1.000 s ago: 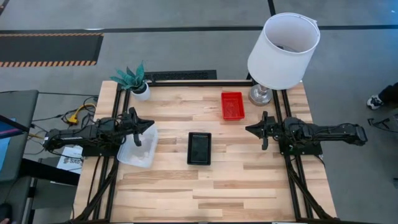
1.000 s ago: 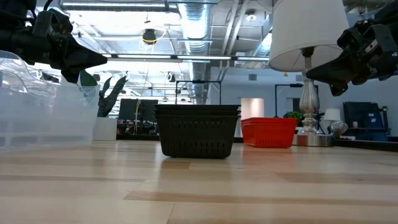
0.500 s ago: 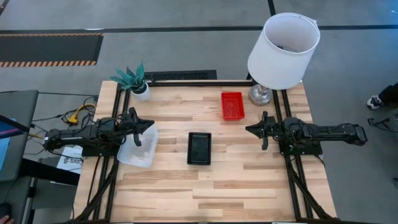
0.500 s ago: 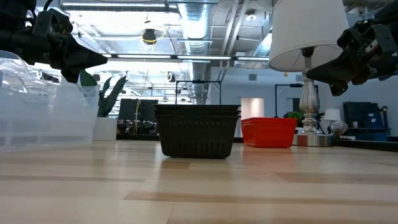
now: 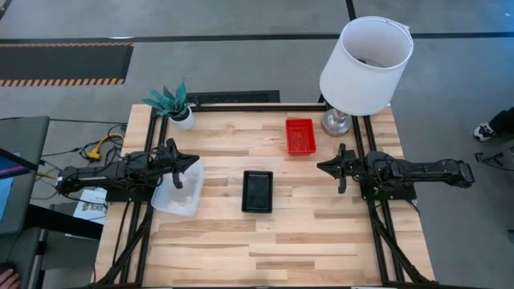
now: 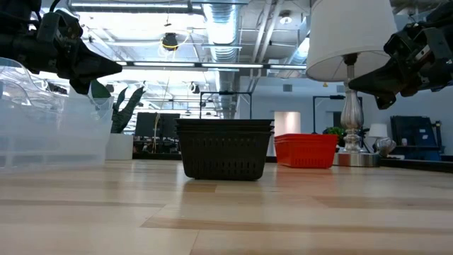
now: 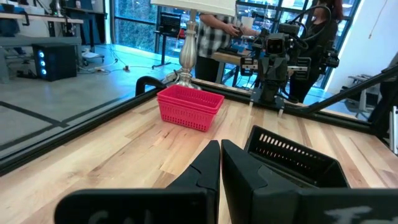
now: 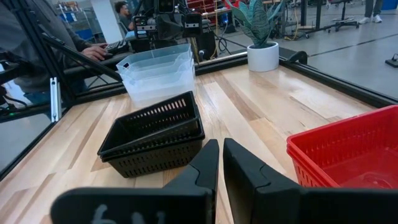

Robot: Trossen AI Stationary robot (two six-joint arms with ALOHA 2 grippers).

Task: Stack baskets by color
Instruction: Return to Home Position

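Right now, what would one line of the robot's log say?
red baskets: stacked | black baskets: stacked | clear baskets: stacked | left gripper: shut, raised | right gripper: slightly open, raised

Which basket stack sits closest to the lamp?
The red mesh plastic basket stack, right beside the white lamp's base; the black mesh stack is mid-table, the clear plastic one far left.

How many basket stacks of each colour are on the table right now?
Red stack: 1
Black stack: 1
Clear stack: 1
Total: 3 stacks. The number of baskets inside each stack cannot be told for sure.
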